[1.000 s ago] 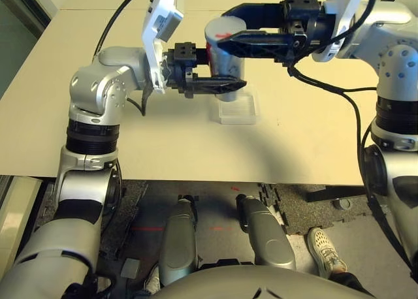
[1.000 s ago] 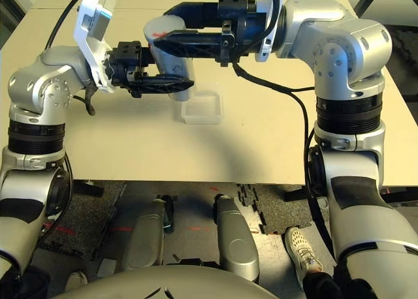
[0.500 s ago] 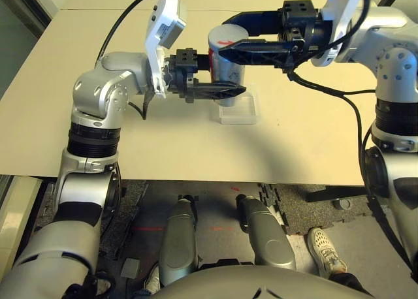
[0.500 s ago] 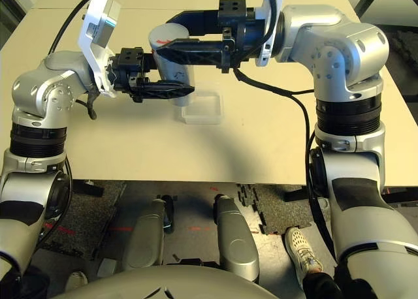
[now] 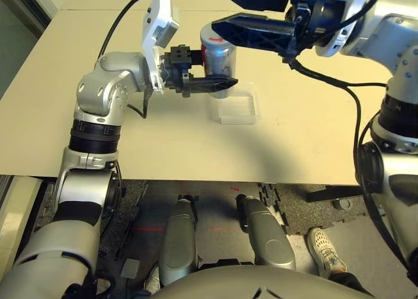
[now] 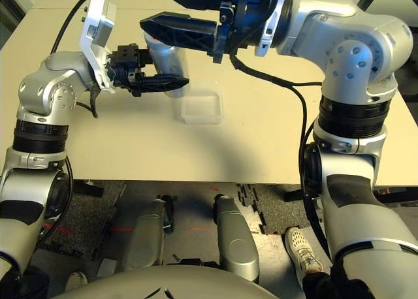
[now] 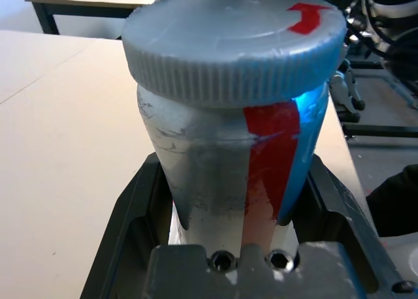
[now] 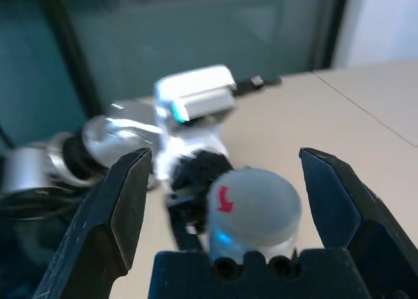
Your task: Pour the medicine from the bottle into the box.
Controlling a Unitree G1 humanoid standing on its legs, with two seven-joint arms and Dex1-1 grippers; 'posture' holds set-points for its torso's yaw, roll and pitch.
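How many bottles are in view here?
1: the bottle, cap still on, is held upright in the left gripper beside the box.

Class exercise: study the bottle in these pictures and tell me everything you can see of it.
The bottle is a small silvery-grey cylinder with a red stripe down its label and a blue glint beside it. A ribbed round grey cap bearing a red arrow closes it. It stands upright, clamped low on its body by the left gripper, beside the clear box. The open right gripper hovers above the cap without touching.
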